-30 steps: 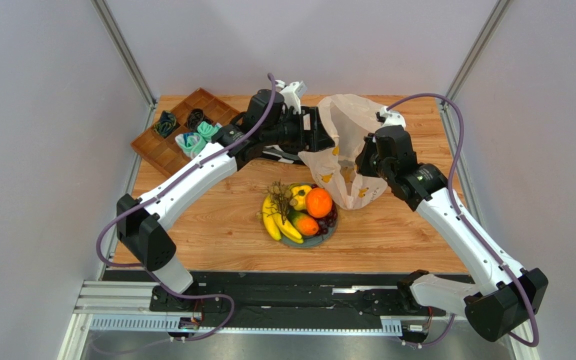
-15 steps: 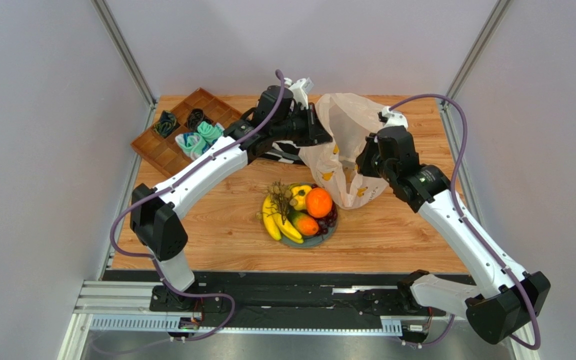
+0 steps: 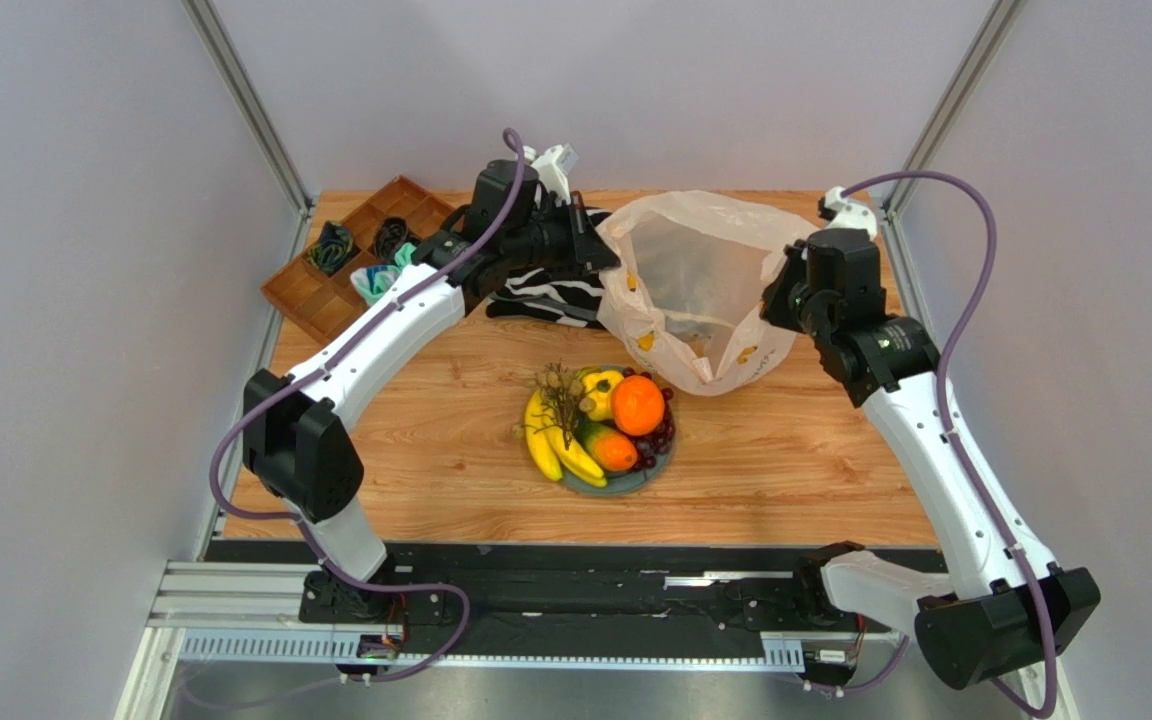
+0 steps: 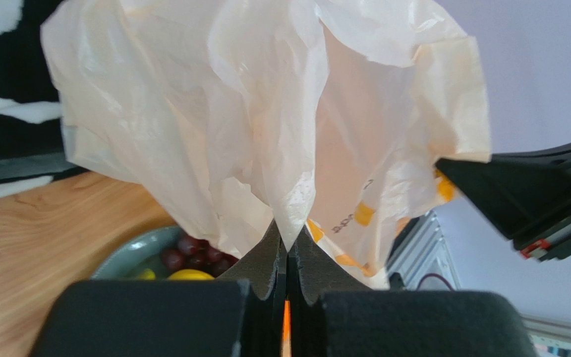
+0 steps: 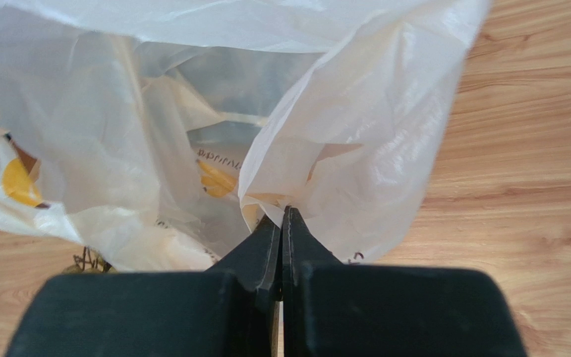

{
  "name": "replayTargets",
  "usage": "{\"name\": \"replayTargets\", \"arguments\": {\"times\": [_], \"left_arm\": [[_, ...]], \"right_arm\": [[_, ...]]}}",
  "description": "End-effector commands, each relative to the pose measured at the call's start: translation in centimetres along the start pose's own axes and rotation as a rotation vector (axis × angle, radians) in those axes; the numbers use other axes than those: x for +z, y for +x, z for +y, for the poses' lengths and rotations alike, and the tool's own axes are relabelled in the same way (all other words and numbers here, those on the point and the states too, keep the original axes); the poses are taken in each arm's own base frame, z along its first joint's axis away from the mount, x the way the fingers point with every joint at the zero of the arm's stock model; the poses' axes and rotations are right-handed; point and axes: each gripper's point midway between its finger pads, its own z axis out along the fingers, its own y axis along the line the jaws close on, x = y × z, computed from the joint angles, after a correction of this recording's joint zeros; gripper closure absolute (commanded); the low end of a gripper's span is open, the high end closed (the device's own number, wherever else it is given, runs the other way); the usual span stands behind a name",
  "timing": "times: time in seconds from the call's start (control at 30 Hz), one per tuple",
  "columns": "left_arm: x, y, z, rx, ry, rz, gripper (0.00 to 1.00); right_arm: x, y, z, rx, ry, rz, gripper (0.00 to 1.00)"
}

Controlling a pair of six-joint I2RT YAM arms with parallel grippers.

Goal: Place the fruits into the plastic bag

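Left gripper [image 4: 287, 249] and right gripper [image 5: 282, 216] are pinching the plastic bag [image 3: 695, 285] open behind the plate [image 3: 642, 483]; next likely needs 1 freeing for fruits [image 3: 605, 420].

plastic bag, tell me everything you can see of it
The plastic bag is thin, crinkly, translucent whitish-beige film with small yellow prints. Its bottom rests on the wooden table, beside the zebra cloth. The left gripper and right gripper each pinch a rim edge, spreading its mouth wide. Inside it looks empty.
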Motion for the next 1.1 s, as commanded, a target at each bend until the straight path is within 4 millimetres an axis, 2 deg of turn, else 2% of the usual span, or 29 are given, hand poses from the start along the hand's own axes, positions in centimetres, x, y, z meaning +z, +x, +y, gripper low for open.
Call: {"name": "replayTargets", "arguments": {"times": [0.0, 0.13, 0.23, 0.27, 0.37, 0.47, 0.5, 0.57, 0.6, 0.63, 0.7, 0.77, 0.8, 0.9, 0.97, 1.03, 1.07], "left_arm": [[-2.3, -1.7, -3.3, 0.108, 0.081, -0.022, 1.00], [-1.8, -2.0, -3.1, 0.128, 0.067, -0.019, 1.00], [-1.9, -2.6, -3.0, 0.137, 0.064, -0.030, 1.00], [-1.8, -2.7, -2.9, 0.142, 0.058, -0.035, 1.00], [-1.4, -2.6, -1.9, 0.139, 0.029, -0.022, 1.00], [-0.9, -2.3, -1.7, 0.121, 0.036, -0.007, 1.00], [-0.8, -2.1, -1.7, 0.110, 0.040, -0.001, 1.00], [-0.7, -2.1, -1.8, 0.105, 0.046, -0.006, 1.00], [-0.7, -2.1, -1.7, 0.103, 0.044, -0.005, 1.00], [-0.7, -2.0, -1.6, 0.101, 0.042, -0.004, 1.00], [-0.7, -2.2, -1.7, 0.099, 0.040, -0.010, 1.00], [-0.8, -2.2, -1.7, 0.096, 0.041, -0.009, 1.00], [-0.7, -2.2, -1.7, 0.096, 0.043, -0.008, 1.00], [-0.8, -2.1, -1.5, 0.092, 0.037, -0.002, 1.00], [-0.9, -2.0, -1.4, 0.095, 0.034, 0.001, 1.00], [-1.0, -2.0, -1.4, 0.097, 0.031, 0.000, 1.00], [-1.0, -2.0, -1.2, 0.100, 0.028, 0.002, 1.00]], "right_arm": [[-0.3, -4.3, -1.4, -0.003, 0.021, -0.083, 1.00], [0.5, -6.7, -3.4, -0.005, 0.082, -0.112, 1.00], [0.6, -7.6, -4.2, 0.000, 0.104, -0.124, 1.00], [0.5, -8.1, -4.0, 0.000, 0.096, -0.132, 1.00], [0.9, -7.7, -3.3, -0.001, 0.060, -0.097, 1.00], [0.7, -6.5, -2.0, 0.005, -0.020, -0.042, 0.84], [0.4, -6.3, -1.7, 0.008, -0.034, -0.039, 0.68], [-0.2, -6.0, -1.2, 0.020, -0.072, -0.032, 0.49], [-1.0, -5.9, -1.1, 0.024, -0.083, -0.038, 0.35], [-1.6, -5.9, -0.8, 0.025, -0.096, -0.043, 0.30], [-3.6, -6.0, -0.2, 0.031, -0.135, -0.060, 0.23], [-5.1, -6.2, 0.3, 0.027, -0.168, -0.088, 0.20], [-6.7, -6.4, 1.0, 0.017, -0.203, -0.124, 0.19], [-8.8, -5.9, 2.4, 0.006, -0.270, -0.145, 0.19], [-9.1, -5.0, 3.2, 0.005, -0.306, -0.125, 0.19], [-9.4, -3.3, 5.0, -0.016, -0.367, -0.086, 0.20], [-9.7, -2.2, 6.7, -0.049, -0.412, -0.069, 0.21]]}}
